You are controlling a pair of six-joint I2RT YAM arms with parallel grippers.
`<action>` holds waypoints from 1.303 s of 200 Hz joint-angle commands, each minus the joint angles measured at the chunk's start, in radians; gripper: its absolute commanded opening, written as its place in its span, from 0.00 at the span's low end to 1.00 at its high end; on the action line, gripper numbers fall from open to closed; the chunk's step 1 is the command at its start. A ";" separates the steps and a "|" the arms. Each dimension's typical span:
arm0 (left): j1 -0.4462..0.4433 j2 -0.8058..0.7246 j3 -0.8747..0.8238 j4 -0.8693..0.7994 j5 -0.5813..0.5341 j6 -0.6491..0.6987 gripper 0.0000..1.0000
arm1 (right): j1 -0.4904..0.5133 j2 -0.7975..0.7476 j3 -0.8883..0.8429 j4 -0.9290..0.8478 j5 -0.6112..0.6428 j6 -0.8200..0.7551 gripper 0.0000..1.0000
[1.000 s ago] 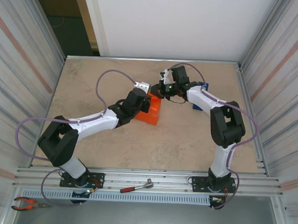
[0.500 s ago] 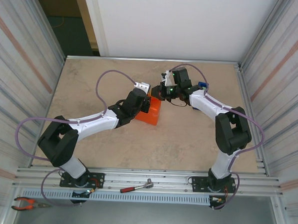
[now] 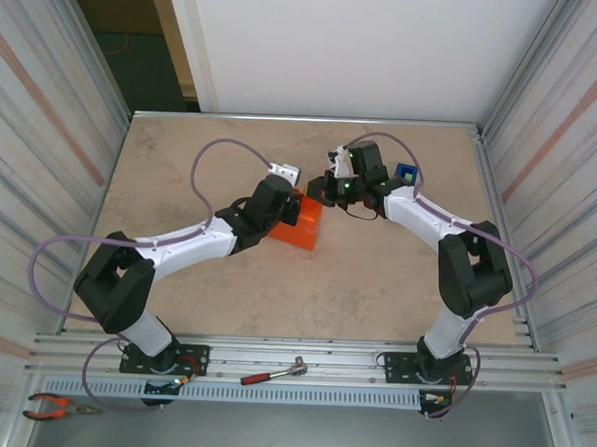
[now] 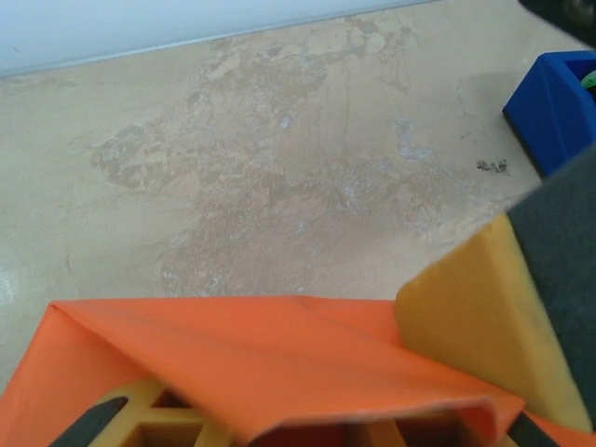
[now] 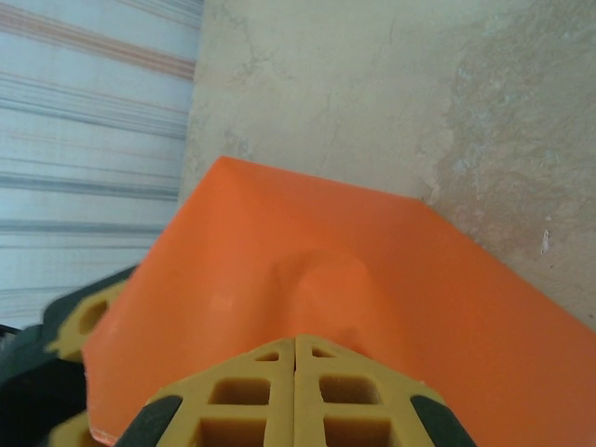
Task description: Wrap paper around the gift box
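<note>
Rt elbow (image 3: pixel 473 268) swung out — rt pincer (image 5: pixel 296 343) at paper (image 5: pixel 391 279) edge; table (image 3: pixel 375 288) open

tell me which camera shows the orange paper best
The right wrist view: the paper spreads wide there, its edges and a crease plain. The left wrist view shows a folded flap close up; the top external view shows a small patch, the rest hidden.

Mottled beige desk (image 3: pixel 212 149) carries the orange paper (image 3: pixel 303 232) directly beneath the right pincer (image 5: pixel 295 346), blue dispenser (image 3: pixel 408 173) sits behind that pincer, apart from the paper.
</note>
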State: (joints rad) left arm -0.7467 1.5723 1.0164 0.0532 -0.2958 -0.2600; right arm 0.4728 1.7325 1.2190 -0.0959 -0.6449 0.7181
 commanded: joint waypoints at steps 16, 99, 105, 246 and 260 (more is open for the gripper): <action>0.078 -0.030 0.037 -0.308 0.256 -0.104 0.31 | 0.035 0.010 -0.097 -0.069 0.006 -0.001 0.00; 0.317 -0.062 0.336 -0.418 0.647 -0.132 0.39 | 0.032 0.003 -0.141 -0.052 0.017 -0.009 0.00; 0.334 -0.040 0.359 -0.434 0.659 -0.122 0.39 | 0.032 0.004 -0.141 -0.051 0.016 -0.010 0.00; 0.360 0.446 0.854 -0.875 0.915 0.279 0.11 | 0.029 0.010 -0.143 -0.063 0.026 -0.021 0.00; 0.360 0.440 0.847 -0.900 0.916 0.307 0.11 | 0.027 0.009 -0.143 -0.067 0.026 -0.025 0.00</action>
State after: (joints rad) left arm -0.3870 2.0399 1.8435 -0.7540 0.5808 -0.0490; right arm 0.4831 1.6989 1.1366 0.0273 -0.6472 0.7216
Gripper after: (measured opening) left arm 0.112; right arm 0.063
